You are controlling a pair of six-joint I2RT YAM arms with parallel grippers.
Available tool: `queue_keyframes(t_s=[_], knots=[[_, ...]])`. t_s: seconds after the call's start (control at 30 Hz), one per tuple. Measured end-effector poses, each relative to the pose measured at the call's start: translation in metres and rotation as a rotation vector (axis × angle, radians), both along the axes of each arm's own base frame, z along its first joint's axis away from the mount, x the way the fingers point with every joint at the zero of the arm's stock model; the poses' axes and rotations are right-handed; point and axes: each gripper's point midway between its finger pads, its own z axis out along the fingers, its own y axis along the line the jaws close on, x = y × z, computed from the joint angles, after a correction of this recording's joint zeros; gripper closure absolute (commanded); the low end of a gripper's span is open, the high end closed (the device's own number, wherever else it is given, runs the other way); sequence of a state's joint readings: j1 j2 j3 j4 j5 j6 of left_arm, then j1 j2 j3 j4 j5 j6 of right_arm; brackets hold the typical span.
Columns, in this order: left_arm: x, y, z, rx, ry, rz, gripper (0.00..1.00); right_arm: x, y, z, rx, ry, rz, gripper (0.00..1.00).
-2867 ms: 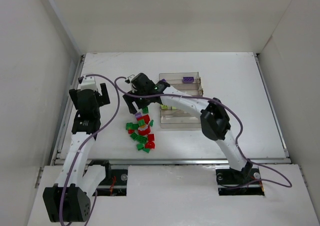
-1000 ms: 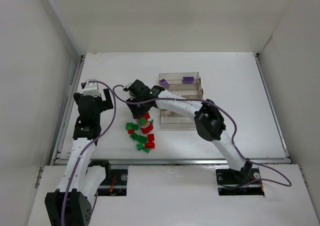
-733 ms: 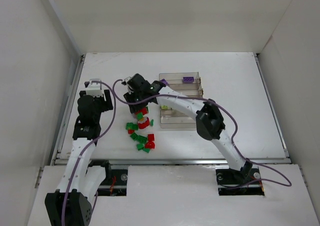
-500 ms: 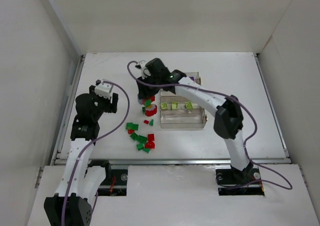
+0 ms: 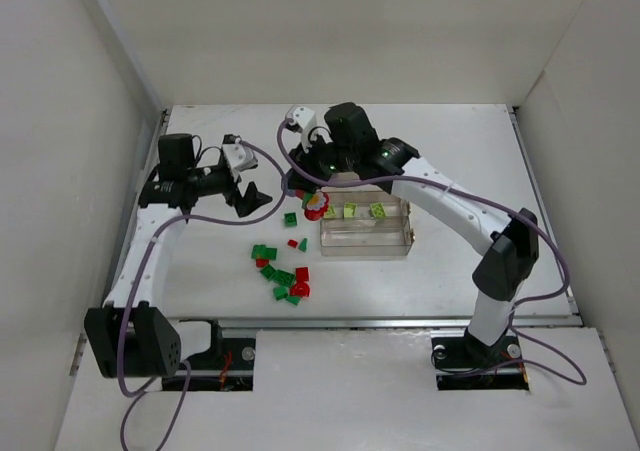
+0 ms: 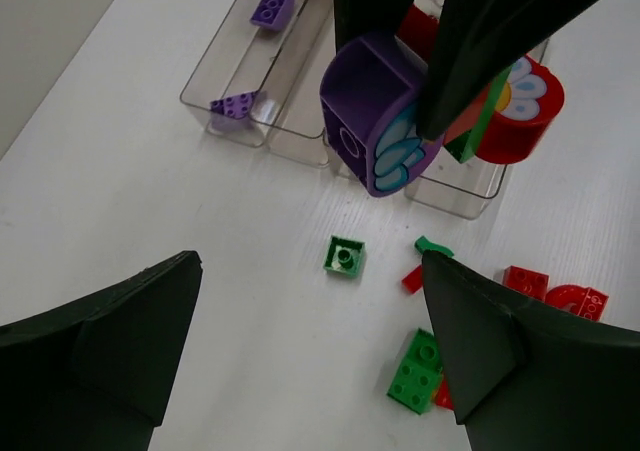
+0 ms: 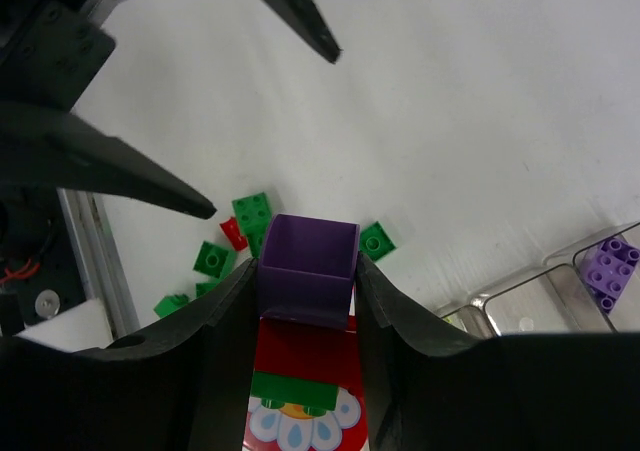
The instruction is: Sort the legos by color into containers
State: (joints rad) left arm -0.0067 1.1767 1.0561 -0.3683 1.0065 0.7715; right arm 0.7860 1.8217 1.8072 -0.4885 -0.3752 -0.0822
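Note:
My right gripper (image 5: pixel 309 197) (image 7: pixel 305 271) is shut on a stuck-together lego stack (image 7: pixel 305 356): a purple brick (image 6: pixel 365 111) on top, with red, green and a flower-printed piece below. It hangs above the table at the left end of the clear divided tray (image 5: pixel 365 250). My left gripper (image 5: pixel 258 199) (image 6: pixel 310 311) is open just left of the stack, pointing at it and holding nothing. Lime legos (image 5: pixel 350 210) lie in one compartment and purple ones (image 6: pixel 272 1) in another. Loose green and red legos (image 5: pixel 283 276) lie scattered in front, with one green brick (image 6: pixel 344 256) on the table below the stack.
White walls close in the table on the left, right and back. The right arm (image 5: pixel 450 196) arches over the tray's far side. A metal rail (image 5: pixel 340 322) runs along the near edge.
The right gripper has lifted the stack out of the pile and carried it back toward the tray's left end. The left arm has swung right, bringing its open gripper beside the stack.

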Motion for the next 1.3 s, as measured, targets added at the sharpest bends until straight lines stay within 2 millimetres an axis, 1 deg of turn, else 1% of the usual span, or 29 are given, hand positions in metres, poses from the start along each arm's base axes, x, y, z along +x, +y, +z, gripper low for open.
queue_keyframes(t_s=[0.07,0.1,0.23,0.33,0.43,0.5,0.6,0.77,0.87,1.03,1.3], knots=[[0.002,-0.007,-0.003,0.000,0.018,-0.054,0.10,-0.006,-0.003,-0.004,-0.009,-0.004,0.024,1.00],[0.001,-0.011,-0.003,0.004,0.018,-0.084,0.15,-0.007,-0.003,-0.005,-0.011,-0.006,0.033,1.00],[-0.004,-0.031,0.002,0.019,0.001,-0.206,0.28,-0.008,-0.004,-0.006,-0.017,-0.025,0.054,1.00],[-0.011,-0.043,0.004,0.034,-0.009,-0.291,0.30,-0.007,-0.004,-0.005,-0.022,-0.040,0.062,1.00],[-0.018,-0.054,-0.002,0.049,0.009,-0.357,0.38,-0.007,-0.004,-0.005,-0.025,-0.051,0.069,1.00],[-0.021,-0.058,-0.008,0.058,0.024,-0.383,0.38,-0.008,-0.005,-0.007,-0.032,-0.054,0.076,1.00],[-0.019,-0.058,-0.017,0.065,0.049,-0.394,0.38,-0.007,-0.005,-0.007,-0.038,-0.065,0.085,1.00],[-0.016,-0.057,-0.019,0.076,0.051,-0.392,0.39,-0.010,-0.005,-0.007,-0.038,-0.072,0.106,1.00],[-0.014,-0.057,-0.015,0.077,0.039,-0.390,0.30,-0.012,-0.005,-0.003,-0.031,-0.076,0.117,1.00],[-0.011,-0.059,-0.011,0.076,0.022,-0.390,0.19,-0.017,-0.005,0.004,-0.016,-0.081,0.134,1.00],[-0.013,-0.063,-0.010,0.076,0.019,-0.403,0.19,-0.028,-0.001,0.010,-0.002,-0.082,0.167,1.00]])
